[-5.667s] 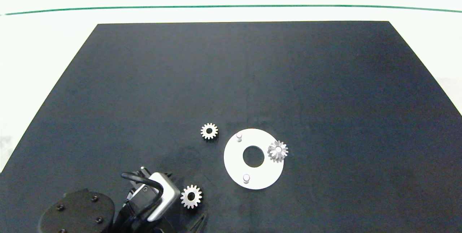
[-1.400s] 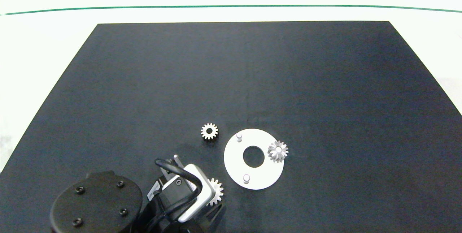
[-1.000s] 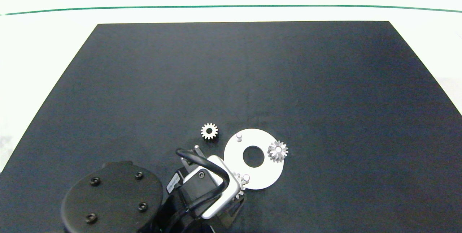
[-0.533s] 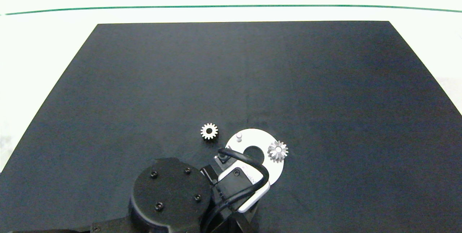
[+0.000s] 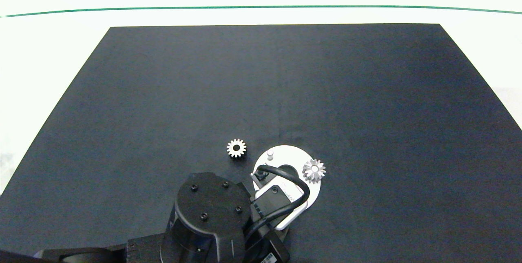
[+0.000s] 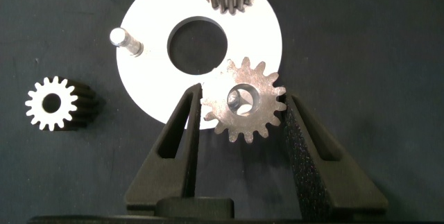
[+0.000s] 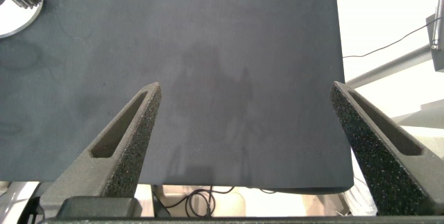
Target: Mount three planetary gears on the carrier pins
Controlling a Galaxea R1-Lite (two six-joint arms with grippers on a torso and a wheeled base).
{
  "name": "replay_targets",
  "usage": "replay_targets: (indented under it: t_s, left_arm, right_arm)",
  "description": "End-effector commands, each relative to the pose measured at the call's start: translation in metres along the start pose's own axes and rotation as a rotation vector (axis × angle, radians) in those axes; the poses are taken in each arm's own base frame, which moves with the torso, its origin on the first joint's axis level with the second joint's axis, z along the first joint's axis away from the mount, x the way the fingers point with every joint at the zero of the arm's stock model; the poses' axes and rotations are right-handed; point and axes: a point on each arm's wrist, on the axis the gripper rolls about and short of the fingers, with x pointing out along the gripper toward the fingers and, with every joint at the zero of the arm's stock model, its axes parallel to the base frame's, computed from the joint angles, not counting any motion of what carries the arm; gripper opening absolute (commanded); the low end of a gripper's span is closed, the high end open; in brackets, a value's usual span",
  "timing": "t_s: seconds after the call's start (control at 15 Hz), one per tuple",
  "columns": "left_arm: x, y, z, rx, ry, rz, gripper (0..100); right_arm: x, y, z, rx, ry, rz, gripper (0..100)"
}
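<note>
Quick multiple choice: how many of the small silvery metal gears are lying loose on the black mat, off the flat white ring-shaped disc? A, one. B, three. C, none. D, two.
A: only one small silvery gear lies on the black mat beside the white ring-shaped disc; another gear sits on the disc's edge, and the left gripper holds the third gear over the disc.

In the head view the left arm (image 5: 212,214) hides the white disc's (image 5: 285,153) near part and its near pin.
</note>
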Motion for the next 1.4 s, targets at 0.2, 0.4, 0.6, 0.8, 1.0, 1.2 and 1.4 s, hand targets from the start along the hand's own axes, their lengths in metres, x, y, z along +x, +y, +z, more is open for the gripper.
replay_targets:
  t_s: [0.2, 0.4, 0.6, 0.8, 1.0, 1.2, 1.4]
  left_arm:
    - [0.006, -0.001, 0.000, 0.007, 0.008, 0.002, 7]
    - [0.007, 0.001, 0.000, 0.006, 0.008, 0.010, 7]
    - [0.010, -0.001, -0.002, 0.010, 0.018, 0.006, 7]
    - [0.014, -0.002, -0.005, 0.013, 0.032, 0.006, 7]
    - [0.015, -0.002, -0.006, 0.014, 0.035, 0.006, 7]
    - [0.016, -0.001, -0.003, 0.012, 0.025, 0.011, 7]
    - [0.017, 0.002, -0.002, 0.010, 0.021, 0.020, 7]
  right_arm:
    - [-0.001, 0.000, 0.000, -0.002, -0.001, 0.000, 100]
    - [-0.001, 0.000, 0.000, -0.001, -0.004, -0.001, 100]
    - [-0.001, 0.000, 0.000, -0.001, -0.004, -0.001, 100]
    - [-0.001, 0.000, 0.001, -0.001, -0.005, -0.001, 100]
    - [-0.001, 0.000, 0.001, -0.001, -0.005, -0.001, 100]
    - [-0.001, 0.000, 0.001, -0.001, -0.005, -0.001, 100]
    - [-0.002, 0.000, 0.000, -0.001, -0.007, -0.001, 100]
